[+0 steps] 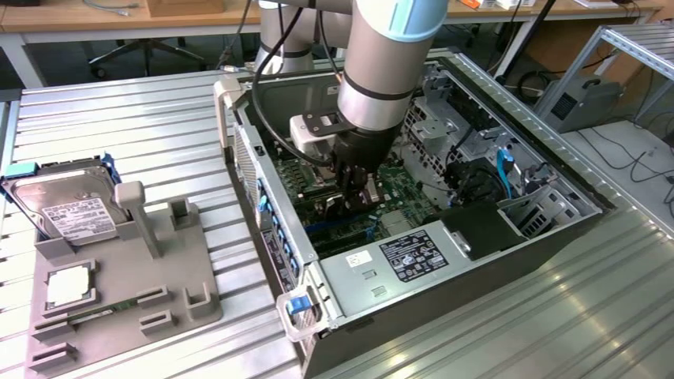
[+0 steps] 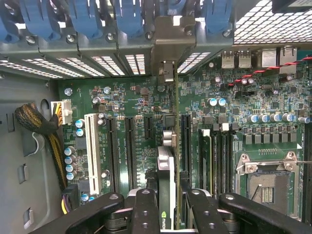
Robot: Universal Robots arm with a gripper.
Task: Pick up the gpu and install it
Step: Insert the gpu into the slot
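The gpu is seen edge-on in the wrist view, a thin card standing upright over the green motherboard among the long black expansion slots. Its metal end bracket meets the case's rear slot wall under the blue clips. My gripper is shut on the card's near end, with one black finger on each side of it. In the exterior view my gripper reaches down inside the open computer case, and the card below it is mostly hidden. Whether the card sits fully in its slot, I cannot tell.
On the exterior view's left, a grey holder carries a silver hard drive, a processor and a green memory stick. Inside the case are a power supply, drive cages and cables. A yellow-black cable bundle lies beside the motherboard.
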